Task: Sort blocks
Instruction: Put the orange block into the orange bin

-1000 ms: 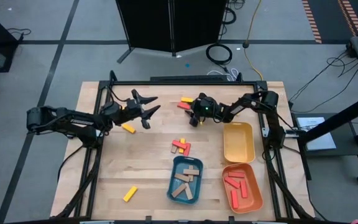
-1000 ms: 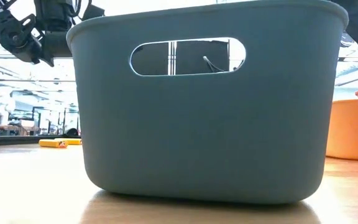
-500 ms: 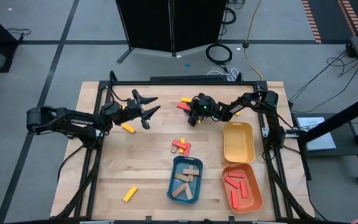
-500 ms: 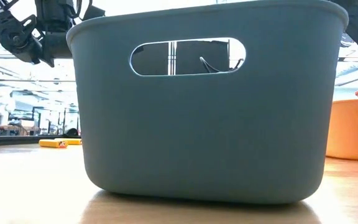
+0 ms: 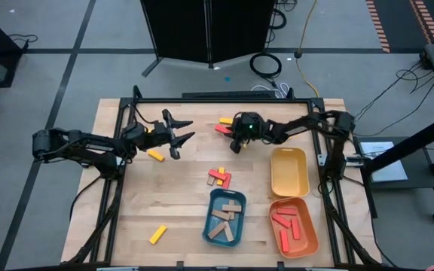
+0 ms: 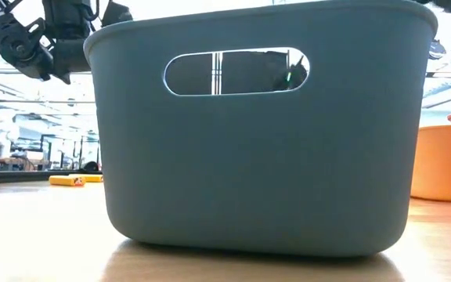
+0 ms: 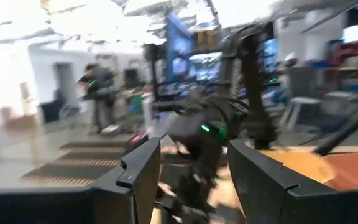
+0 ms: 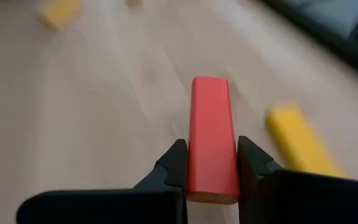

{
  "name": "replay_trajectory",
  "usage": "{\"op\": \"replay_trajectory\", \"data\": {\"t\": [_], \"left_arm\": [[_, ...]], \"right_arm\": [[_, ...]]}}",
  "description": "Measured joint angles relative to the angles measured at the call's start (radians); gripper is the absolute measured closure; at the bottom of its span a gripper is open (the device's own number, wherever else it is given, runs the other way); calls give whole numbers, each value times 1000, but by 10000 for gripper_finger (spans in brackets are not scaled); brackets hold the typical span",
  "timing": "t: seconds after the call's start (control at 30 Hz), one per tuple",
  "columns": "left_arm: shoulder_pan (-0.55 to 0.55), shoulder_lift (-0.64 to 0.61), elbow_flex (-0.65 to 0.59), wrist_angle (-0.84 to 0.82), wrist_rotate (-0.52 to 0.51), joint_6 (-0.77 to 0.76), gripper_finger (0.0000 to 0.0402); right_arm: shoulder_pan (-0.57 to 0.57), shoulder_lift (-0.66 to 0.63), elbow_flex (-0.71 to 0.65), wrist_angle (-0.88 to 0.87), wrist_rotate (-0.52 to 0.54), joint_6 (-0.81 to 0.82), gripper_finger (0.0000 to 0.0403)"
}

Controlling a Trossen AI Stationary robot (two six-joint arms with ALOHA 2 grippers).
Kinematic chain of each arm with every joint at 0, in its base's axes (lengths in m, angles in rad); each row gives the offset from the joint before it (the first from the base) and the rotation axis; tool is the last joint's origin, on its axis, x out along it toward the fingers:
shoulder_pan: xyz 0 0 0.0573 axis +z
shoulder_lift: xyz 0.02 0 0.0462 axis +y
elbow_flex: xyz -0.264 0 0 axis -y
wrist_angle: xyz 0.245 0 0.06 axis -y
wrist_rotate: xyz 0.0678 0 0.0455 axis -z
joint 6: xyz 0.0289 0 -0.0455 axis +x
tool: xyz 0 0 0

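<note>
Between right claw [image 8: 207,163] fingers: red block [image 8: 212,137], prob. gripped.

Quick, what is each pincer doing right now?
Left pincer: open, holding nothing.
Right pincer: shut on a small red rectangular wooden block.

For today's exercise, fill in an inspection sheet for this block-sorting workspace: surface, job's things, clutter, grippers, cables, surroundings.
Surface: wooden table.
Job's things: red block in the right gripper; loose blocks mid-table; yellow block near the front; tan blocks in the blue tray, red ones in the orange tray; yellow tray looks empty.
Clutter: nothing seen.
Grippers: right gripper shut on the red block; left gripper open, holding nothing.
Cables: coiled cable on the floor.
Surroundings: dark cabinet behind.
</note>
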Motion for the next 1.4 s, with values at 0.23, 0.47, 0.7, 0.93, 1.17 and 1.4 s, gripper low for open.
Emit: {"op": "replay_trajectory", "data": {"t": [0.23,0.47,0.7,0.93,1.17,1.4], "left_arm": [[-14,17,19,60,60,-43,217],[-68,227,182,69,86,-77,217],[-132,534,421,153,221,-80,217],[-192,719,596,207,237,-106,217],[-214,824,744,203,228,-234,217],[-221,852,832,167,108,-241,217]], "right_arm": [[48,-363,-42,-166,-35,-40,376],[137,-780,-166,-241,99,-49,376],[271,-1146,-362,-207,149,33,376],[390,-1310,-572,23,148,103,376],[437,-1317,-647,143,148,107,376],[465,-1277,-647,149,147,108,376]]}}
